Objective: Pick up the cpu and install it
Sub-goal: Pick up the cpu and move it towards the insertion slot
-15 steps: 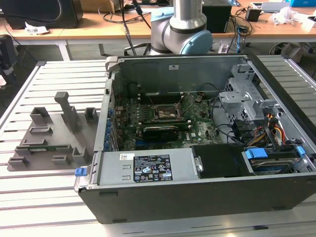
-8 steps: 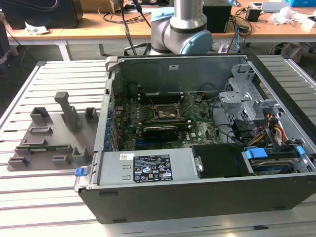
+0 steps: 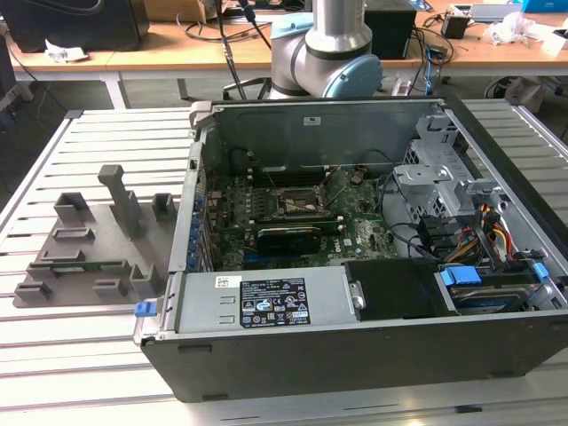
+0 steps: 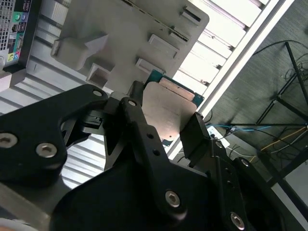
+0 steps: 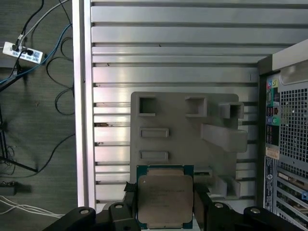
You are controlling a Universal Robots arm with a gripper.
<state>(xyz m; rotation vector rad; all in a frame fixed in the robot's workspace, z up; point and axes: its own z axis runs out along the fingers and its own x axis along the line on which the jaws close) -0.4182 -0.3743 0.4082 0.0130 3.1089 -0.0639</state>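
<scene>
**You had the cpu pinched in the end effector, by the holder tray.**

In the first wrist view, your end effector (image 5: 165,192) was clamped on the cpu (image 5: 165,202), with a black finger pressed to each of two opposite edges and the silvery metal top facing the camera. Behind it the grey holder tray (image 5: 183,130) lay on the slatted counter (image 5: 168,48), just beside the computer case (image 5: 288,125). In the exterior view the tray sat at the frame's left. The open case took the centre and right, its green motherboard (image 3: 293,222) exposed, and the arm's base (image 3: 328,49) stood at upper centre.
</scene>
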